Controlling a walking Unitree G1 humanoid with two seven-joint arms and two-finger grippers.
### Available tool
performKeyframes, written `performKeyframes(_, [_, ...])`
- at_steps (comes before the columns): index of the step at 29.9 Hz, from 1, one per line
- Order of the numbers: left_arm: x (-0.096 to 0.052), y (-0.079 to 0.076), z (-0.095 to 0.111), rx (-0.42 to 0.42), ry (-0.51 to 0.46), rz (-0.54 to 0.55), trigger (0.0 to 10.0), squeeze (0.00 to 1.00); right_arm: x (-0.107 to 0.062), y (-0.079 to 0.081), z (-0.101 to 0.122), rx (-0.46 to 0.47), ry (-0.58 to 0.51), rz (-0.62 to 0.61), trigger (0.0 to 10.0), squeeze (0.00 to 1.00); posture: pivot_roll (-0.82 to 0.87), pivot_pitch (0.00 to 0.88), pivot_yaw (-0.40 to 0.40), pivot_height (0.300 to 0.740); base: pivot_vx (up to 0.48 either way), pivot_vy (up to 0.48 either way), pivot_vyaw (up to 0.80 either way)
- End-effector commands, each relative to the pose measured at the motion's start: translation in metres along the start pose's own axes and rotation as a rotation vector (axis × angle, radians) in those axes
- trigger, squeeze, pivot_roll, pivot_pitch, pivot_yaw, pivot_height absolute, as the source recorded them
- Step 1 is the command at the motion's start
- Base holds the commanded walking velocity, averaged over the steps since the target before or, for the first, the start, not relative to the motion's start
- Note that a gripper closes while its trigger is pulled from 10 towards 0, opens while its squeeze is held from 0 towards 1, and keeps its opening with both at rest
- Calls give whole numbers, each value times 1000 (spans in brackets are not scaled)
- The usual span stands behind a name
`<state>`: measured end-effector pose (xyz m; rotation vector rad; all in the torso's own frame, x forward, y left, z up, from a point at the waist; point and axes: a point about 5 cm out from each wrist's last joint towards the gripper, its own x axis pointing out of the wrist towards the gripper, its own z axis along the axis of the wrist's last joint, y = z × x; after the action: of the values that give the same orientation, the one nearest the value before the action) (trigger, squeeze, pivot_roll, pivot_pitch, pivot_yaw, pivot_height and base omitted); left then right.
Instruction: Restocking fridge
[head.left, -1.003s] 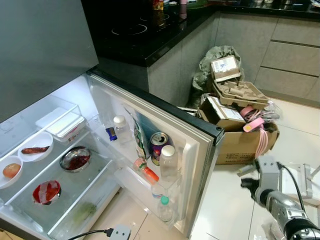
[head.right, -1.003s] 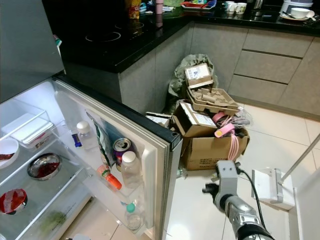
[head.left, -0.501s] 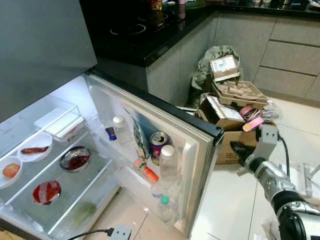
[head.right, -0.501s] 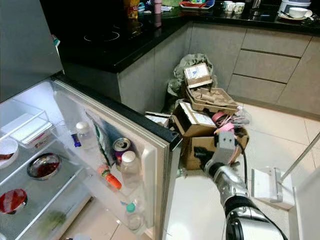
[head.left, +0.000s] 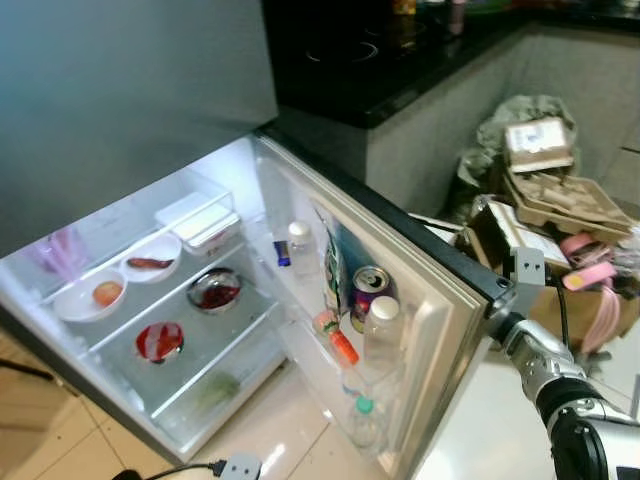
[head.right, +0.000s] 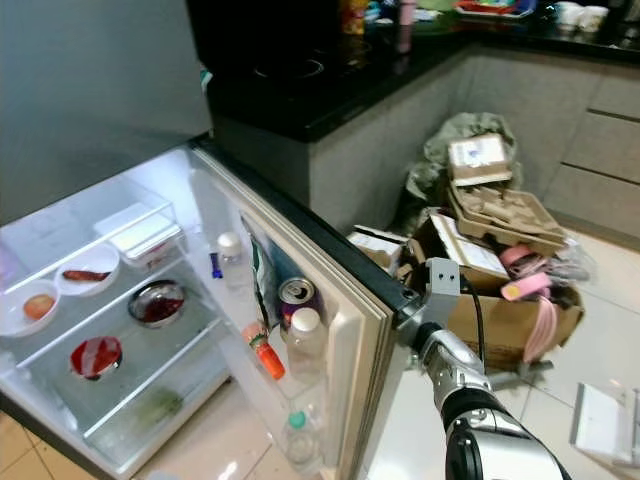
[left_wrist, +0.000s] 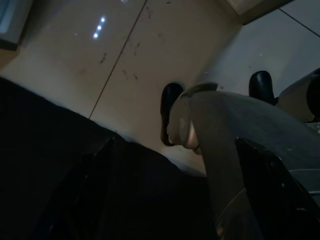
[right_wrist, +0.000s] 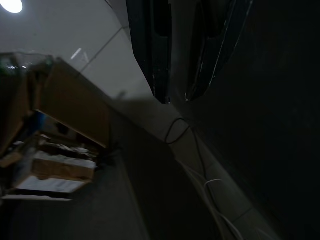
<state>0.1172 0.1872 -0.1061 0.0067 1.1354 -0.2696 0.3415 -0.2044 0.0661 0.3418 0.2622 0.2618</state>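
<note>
Fridge door (head.right: 345, 300) open; right pincer (right_wrist: 175, 97) against its outer face.

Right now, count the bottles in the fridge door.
4: a clear one at the back, a white-capped one by the can, an orange-capped one lying low, a green-capped one lowest. Others may be hidden.

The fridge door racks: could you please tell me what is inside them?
The fridge door holds a soda can, clear bottles, an orange-capped bottle and a green-capped one. Rack rims cover their bases.

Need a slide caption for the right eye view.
Right gripper at the outer edge of the open fridge door, its shelves holding bottles and a can.
</note>
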Motion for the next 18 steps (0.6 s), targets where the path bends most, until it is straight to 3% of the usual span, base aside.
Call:
performKeyframes(1, [-1,-2,-12,3,52,-7,10000,0,-4,-2,-6,11,14,7,10000,0,7,0,-13,740,0,0,744])
performKeyframes(11, [-2,-1,-13,20,60,-13,10000,0,-12,-7,-11,7,48,107,10000,0,-2,0,-6,740,0,0,715])
performKeyframes(18, [-2,-1,-12,28,60,-15,10000,0,-17,-9,-19,4,82,118,10000,0,-2,0,-4,740,0,0,190])
